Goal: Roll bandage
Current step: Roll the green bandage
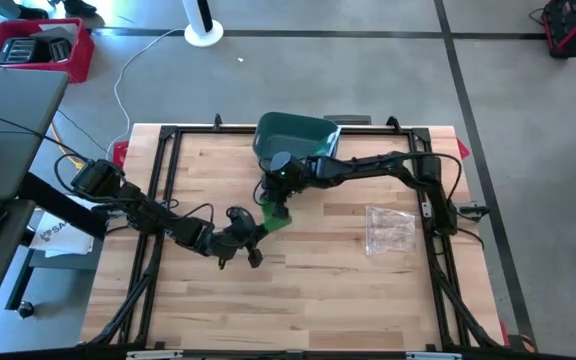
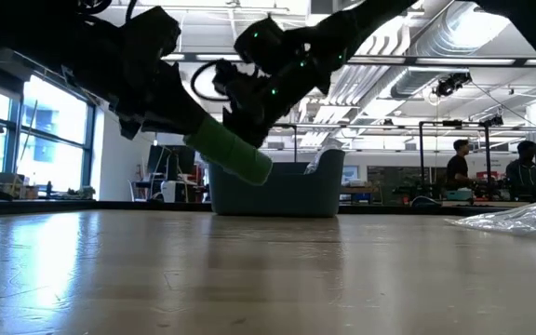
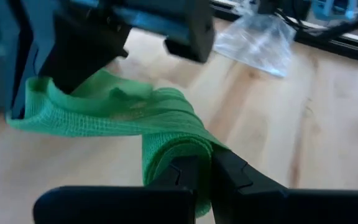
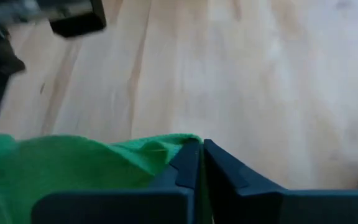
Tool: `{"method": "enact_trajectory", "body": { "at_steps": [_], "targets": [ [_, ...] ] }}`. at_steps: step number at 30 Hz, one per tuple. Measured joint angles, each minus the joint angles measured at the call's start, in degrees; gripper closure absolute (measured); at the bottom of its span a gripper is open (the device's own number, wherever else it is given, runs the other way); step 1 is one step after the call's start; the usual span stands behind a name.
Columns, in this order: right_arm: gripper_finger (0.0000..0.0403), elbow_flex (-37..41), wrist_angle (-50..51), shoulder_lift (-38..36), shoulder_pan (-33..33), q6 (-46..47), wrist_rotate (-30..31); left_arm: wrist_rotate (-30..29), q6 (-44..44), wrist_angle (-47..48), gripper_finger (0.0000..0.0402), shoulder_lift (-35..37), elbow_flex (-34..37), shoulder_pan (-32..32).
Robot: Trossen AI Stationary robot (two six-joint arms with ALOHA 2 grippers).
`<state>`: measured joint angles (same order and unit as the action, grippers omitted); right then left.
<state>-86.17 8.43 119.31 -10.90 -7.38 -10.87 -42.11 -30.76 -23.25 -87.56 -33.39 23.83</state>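
The left gripper is clamped on the rolled end of the green bandage, held above the wooden table near its middle. The loose tail runs up to the right gripper, pinched shut on its edge just beyond. A green bin sits behind, a plastic bag to the right; people work in the room beyond.

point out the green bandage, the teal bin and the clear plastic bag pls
Green mesh bandage [image 3: 166,134]: left wrist view, on the rolled part.
Dark teal plastic bin [image 1: 290,134]: high view, on its inner wall.
Clear crinkled plastic bag [image 1: 389,229]: high view, on its middle.
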Motion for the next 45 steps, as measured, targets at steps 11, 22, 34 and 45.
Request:
{"method": "enact_trajectory", "body": {
  "at_steps": [11, 22, 34, 45],
  "targets": [
    [0.0251, 0.00, 1.65, 2.39, -0.40, -0.42, -6.96, 3.87, -4.58, -0.28, 0.0392, -1.98, -0.04, 1.41],
    [0.0229, -0.02, 9.13, -0.55, -3.67, -1.75, -26.58, 5.46, -5.01, -0.74, 0.0392, -1.96, -0.10, 1.43],
    [0.0229, -0.02, 5.79, -0.60, -4.15, 2.31, -7.48, 14.78, -6.47, -5.90, 0.0392, -2.18, -0.10, 1.47],
    [0.0238, 0.72, 35.56, -15.40, -1.71, -18.08, -6.08, 5.59, -3.05, -7.16, 0.0392, -2.21, -0.08, 1.47]
  ]
}}
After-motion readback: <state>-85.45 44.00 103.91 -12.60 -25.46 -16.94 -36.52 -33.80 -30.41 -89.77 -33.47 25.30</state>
